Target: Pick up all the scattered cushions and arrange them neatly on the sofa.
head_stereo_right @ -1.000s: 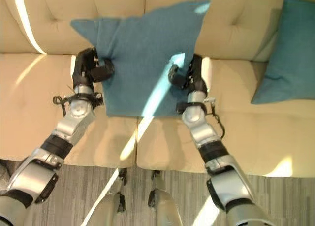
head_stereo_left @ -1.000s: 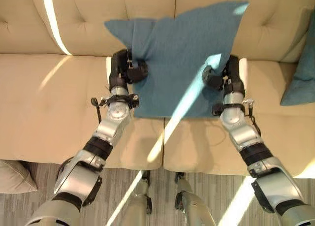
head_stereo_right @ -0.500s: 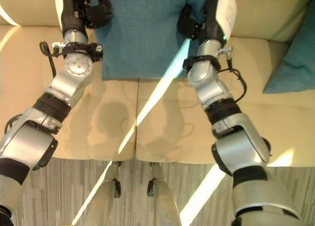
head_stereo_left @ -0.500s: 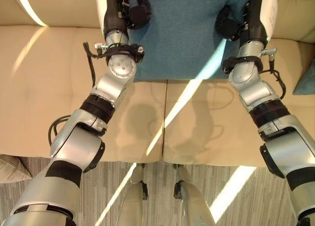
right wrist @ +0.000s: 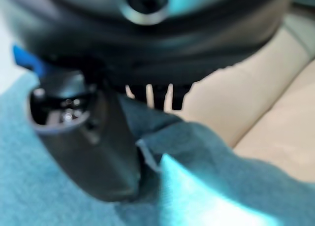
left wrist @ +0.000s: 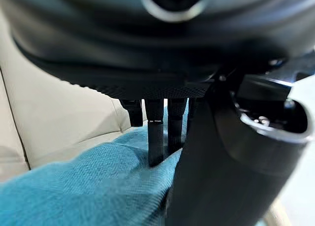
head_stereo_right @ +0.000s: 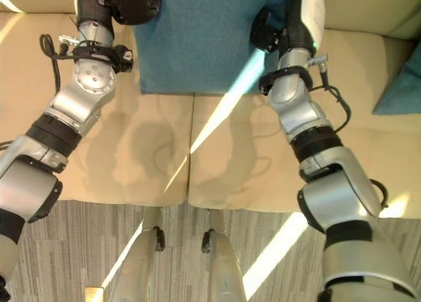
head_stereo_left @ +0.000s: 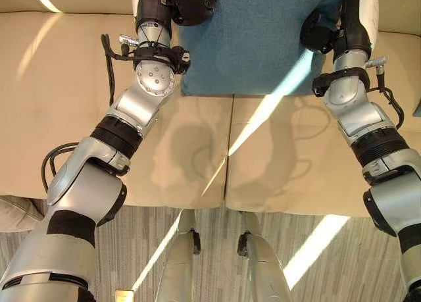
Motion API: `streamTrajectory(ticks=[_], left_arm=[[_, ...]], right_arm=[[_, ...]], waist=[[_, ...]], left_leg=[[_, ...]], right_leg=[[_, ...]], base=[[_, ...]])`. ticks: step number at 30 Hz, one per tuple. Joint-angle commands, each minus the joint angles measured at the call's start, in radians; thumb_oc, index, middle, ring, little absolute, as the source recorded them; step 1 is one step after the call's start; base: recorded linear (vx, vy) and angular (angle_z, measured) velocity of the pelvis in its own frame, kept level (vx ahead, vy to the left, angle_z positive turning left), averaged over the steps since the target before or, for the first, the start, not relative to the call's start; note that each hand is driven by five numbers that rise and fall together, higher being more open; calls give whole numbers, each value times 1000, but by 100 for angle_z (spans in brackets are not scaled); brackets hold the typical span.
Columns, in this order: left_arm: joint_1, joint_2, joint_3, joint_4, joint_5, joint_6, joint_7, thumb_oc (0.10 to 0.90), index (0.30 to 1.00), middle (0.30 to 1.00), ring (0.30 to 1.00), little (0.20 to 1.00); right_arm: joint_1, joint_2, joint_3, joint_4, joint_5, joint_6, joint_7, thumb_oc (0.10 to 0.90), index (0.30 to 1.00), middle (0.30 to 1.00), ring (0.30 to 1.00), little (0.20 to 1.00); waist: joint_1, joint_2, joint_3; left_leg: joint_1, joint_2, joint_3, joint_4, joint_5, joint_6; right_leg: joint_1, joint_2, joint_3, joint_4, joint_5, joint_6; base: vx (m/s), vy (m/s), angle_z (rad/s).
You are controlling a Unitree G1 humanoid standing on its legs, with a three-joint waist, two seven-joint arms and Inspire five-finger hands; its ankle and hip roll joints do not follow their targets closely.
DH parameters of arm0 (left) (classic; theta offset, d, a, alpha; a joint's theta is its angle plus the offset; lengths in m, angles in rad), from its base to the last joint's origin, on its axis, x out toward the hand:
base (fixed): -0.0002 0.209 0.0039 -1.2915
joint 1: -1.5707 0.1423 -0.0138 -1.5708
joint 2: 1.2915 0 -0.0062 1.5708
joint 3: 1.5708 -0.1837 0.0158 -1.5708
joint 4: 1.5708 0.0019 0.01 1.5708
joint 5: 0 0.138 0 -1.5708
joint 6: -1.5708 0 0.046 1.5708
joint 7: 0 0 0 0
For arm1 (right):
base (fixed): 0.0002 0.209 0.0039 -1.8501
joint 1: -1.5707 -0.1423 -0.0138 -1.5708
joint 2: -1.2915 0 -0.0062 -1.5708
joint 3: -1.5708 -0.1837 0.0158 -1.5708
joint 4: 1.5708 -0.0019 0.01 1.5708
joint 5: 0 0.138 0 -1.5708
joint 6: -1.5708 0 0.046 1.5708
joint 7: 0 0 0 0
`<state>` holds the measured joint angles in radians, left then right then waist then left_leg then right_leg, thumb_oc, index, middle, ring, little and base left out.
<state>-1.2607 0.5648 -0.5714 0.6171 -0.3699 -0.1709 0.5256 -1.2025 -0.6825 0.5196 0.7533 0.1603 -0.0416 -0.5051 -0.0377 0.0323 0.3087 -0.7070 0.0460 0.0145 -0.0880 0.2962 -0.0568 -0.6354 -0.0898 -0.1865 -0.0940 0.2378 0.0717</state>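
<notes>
Both hands are on the teal cushion (head_stereo_left: 256, 39), one at each side edge. Left hand (head_stereo_left: 187, 2) has its thumb over the cloth & fingers (left wrist: 155, 137) tucked down behind the fold, but it's opening to release the cushion's left edge. Right hand (head_stereo_left: 322, 32) is the same on the other side: in its wrist view the thumb is over the fabric w/ fingers (right wrist: 158, 95) behind, the hand opening to release that edge. Cushion is between the two hands, its lower edge resting on the sofa (head_stereo_left: 66, 104) seat just in front of the wrists, its body running up toward the backrest.

Progress, as far as I can judge: this one is being set against the back and is just being let go, so its placement is finishing. Another teal cushion (head_stereo_right: 400, 85) leans on the sofa well out past the right hand, looks already placed. A light grey cushion (head_stereo_left: 16, 213) lies on the floor (head_stereo_left: 329, 262), off beyond the left arm's elbow, so at least that one is left to fetch.

Vs half a sec ago: the arms have stretched further fwd, hands sitting lower and closer to the backrest, cushion carried along w/ them. Grip is opening on both sides. A sec ago the cushion's upper corners were visible against the backrest; now they're out of frame.
</notes>
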Motion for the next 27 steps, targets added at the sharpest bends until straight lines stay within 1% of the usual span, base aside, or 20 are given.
streamTrajectory(ticks=[1, 2, 3, 4, 5, 6, 7, 8, 9, 11, 12, 13, 15, 17, 19, 20, 22, 23, 24, 27], left_arm=[[127, 0, 97, -88, 43, -133, -21, 800, 900, 900, 900, 900], [130, 0, 97, -91, 44, -132, -21, 800, 900, 900, 900, 900], [267, 18, 179, -167, 39, -135, -36, 800, 900, 900, 900, 900], [327, 23, 217, -189, 38, -136, -49, 800, 900, 900, 900, 900], [333, 23, 216, -193, 39, -134, -49, 800, 900, 900, 900, 900], [409, 28, 261, -224, 45, -132, -57, 800, 900, 900, 900, 900], [577, 25, 348, -257, 31, -128, -93, 800, 900, 900, 900, 900], [581, 25, 348, -261, 31, -127, -93, 800, 900, 900, 900, 900], [659, 21, 387, -277, 30, -124, -113, 800, 900, 900, 900, 900], [892, 6, 496, -308, 35, -107, -162, 800, 900, 900, 900, 900], [965, -1, 534, -305, 43, -102, -176, 800, 900, 900, 900, 900], [1081, -14, 576, -306, 58, -86, -207, 800, 900, 900, 900, 900], [1192, -51, 608, -282, 57, -70, -245, 800, 900, 900, 900, 900], [1303, -85, 601, -179, 100, -29, -297, 800, 900, 900, 900, 900], [1387, -144, 572, -20, 180, 17, -342, 800, 900, 900, 900, 900], [1399, -168, 570, 27, 189, 27, -353, 800, 900, 900, 900, 900], [1406, -235, 554, 235, 231, 57, -361, 800, 900, 900, 900, 900], [1405, -235, 554, 237, 231, 56, -361, 800, 900, 900, 900, 900], [1400, -253, 544, 344, 265, 60, -360, 800, 900, 900, 900, 900], [1392, -262, 534, 417, 291, 65, -366, 800, 900, 900, 900, 900]], right_arm=[[147, -32, -71, -131, -90, -109, -18, 800, 900, 900, 900, 900], [153, -32, -74, -135, -91, -107, -18, 800, 900, 900, 900, 900], [298, -67, -169, -211, -115, -107, -8, 800, 900, 900, 900, 900], [366, -79, -214, -232, -124, -110, -2, 800, 900, 900, 900, 900], [374, -79, -218, -238, -126, -108, -1, 800, 900, 900, 900, 900], [459, -83, -273, -268, -132, -112, 7, 800, 900, 900, 900, 900], [639, -77, -380, -291, -147, -113, 30, 800, 900, 900, 900, 900], [644, -76, -382, -295, -148, -112, 30, 800, 900, 900, 900, 900], [718, -73, -427, -309, -156, -112, 43, 800, 900, 900, 900, 900], [915, -42, -536, -320, -183, -106, 80, 800, 900, 900, 900, 900], [975, -31, -568, -313, -193, -102, 88, 800, 900, 900, 900, 900], [1054, -8, -604, -308, -199, -98, 112, 800, 900, 900, 900, 900], [1126, 28, -621, -295, -209, -88, 140, 800, 900, 900, 900, 900], [1182, 96, -636, -263, -178, -88, 177, 800, 900, 900, 900, 900], [1222, 173, -608, -201, -167, -89, 221, 800, 900, 900, 900, 900], [1233, 195, -595, -185, -170, -88, 229, 800, 900, 900, 900, 900], [1266, 259, -538, -113, -190, -86, 261, 800, 900, 900, 900, 900], [1265, 259, -537, -112, -189, -86, 261, 800, 900, 900, 900, 900], [1267, 273, -503, -41, -206, -82, 269, 800, 900, 900, 900, 900], [1262, 283, -473, 27, -223, -79, 276, 800, 900, 900, 900, 900]], waist=[[4, -46, -206], [4, -47, -207], [1, -51, -218], [1, -53, -222], [2, -53, -223], [-1, -57, -230], [-5, -62, -241], [-5, -64, -243], [-7, -69, -247], [-7, -77, -266], [-5, -77, -269], [-2, -78, -275], [1, -77, -277], [5, -70, -273], [9, -69, -278], [11, -70, -277], [18, -78, -280], [19, -78, -277], [25, -81, -279], [34, -86, -275]], left_leg=[[155, -10, 23, 1, -206, -67], [156, -10, 23, 1, -207, -67], [188, -8, 26, 1, -219, -66], [202, -8, 26, 1, -224, -65], [204, -8, 26, 1, -225, -65], [217, -9, 27, 1, -225, -64], [262, -3, 31, 1, -245, -64], [259, -5, 31, 1, -240, -62], [281, -2, 33, 1, -247, -62], [350, 6, 40, 1, -267, -58], [375, 10, 43, 1, -277, -56], [420, 11, 47, 1, -285, -50], [463, 10, 52, 1, -289, -41], [537, 8, 62, 1, -307, -27], [612, -2, 72, 1, -325, -11], [635, -4, 76, 1, -332, -7], [706, -11, 84, 1, -357, 8], [709, -11, 84, 1, -358, 8], [734, -15, 84, 1, -367, 14], [744, -19, 80, 1, -370, 20]], right_leg=[[60, -39, -33, 7, -132, 104], [61, -39, -33, 7, -133, 104], [97, -41, -40, 7, -142, 102], [114, -42, -44, 7, -146, 102], [116, -42, -44, 7, -147, 102], [129, -44, -47, 7, -145, 102], [178, -45, -53, 7, -157, 102], [176, -47, -53, 7, -153, 102], [200, -48, -53, 7, -159, 102], [272, -51, -56, 7, -174, 101], [296, -52, -58, 7, -182, 102], [340, -52, -63, 7, -191, 101], [381, -54, -63, 7, -195, 99], [447, -52, -57, 7, -204, 95], [516, -53, -47, 7, -209, 93], [539, -53, -44, 7, -215, 93], [602, -51, -30, 7, -229, 89], [604, -51, -29, 7, -229, 90], [621, -51, -20, 7, -231, 90], [632, -53, -16, 7, -227, 92]], base=[[0, 0, 0], [39, -10, 3], [44, -6, 4], [44, -6, 4], [0, 0, 0], [84, -6, 0], [69, -2, 3], [87, -12, 6], [66, -10, 6], [152, -7, -3], [175, 14, -6], [147, 24, -4], [89, 50, -15], [68, 81, -11], [41, 109, -5], [35, 122, -8], [28, 105, -12], [29, 102, -18], [19, 60, -16], [-12, 70, -11]])
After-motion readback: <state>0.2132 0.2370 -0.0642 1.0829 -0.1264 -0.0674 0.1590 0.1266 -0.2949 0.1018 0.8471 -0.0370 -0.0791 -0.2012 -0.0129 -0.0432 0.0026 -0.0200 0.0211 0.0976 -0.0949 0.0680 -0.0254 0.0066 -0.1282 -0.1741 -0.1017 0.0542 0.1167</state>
